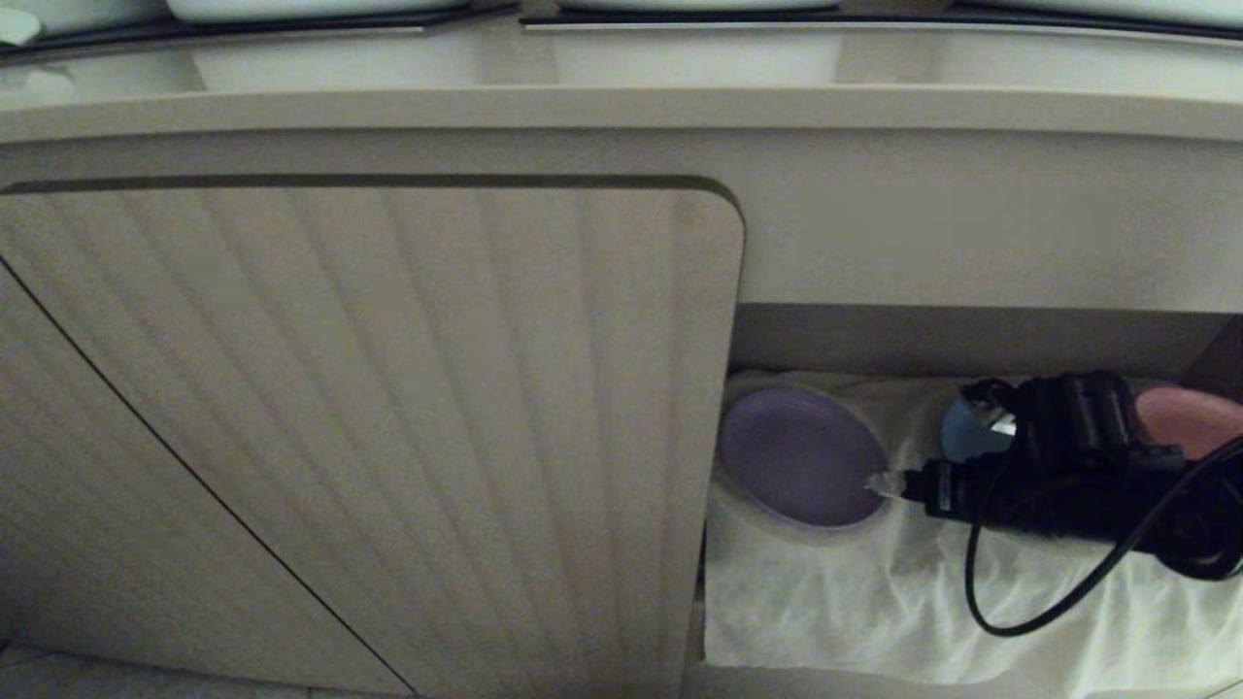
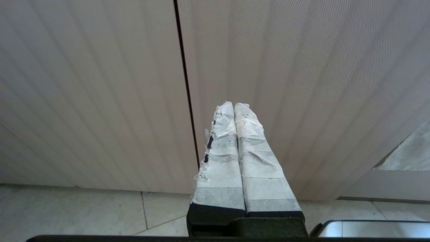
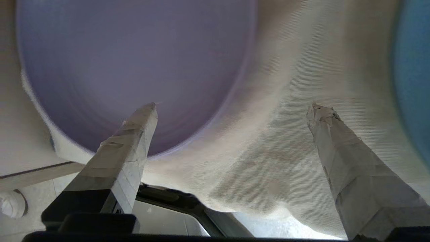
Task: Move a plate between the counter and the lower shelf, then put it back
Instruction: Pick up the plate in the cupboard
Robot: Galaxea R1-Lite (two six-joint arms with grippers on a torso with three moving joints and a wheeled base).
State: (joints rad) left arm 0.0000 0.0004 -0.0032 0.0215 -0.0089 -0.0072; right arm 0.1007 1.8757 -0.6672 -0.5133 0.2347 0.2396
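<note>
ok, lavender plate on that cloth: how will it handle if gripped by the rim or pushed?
The lavender plate looks rigid, probably light plastic. Its smooth rim may slip between taped fingers. If pushed, the wrinkled white cloth will likely bunch rather than let it slide.

Plate (image 1: pixel 798 456) on lower shelf (image 1: pixel 874 602), left end; door panel (image 1: pixel 388 408) further left.

Lavender plate (image 1: pixel 801 456); white cloth (image 1: pixel 874 602); blue plate (image 1: pixel 966 432).
</note>
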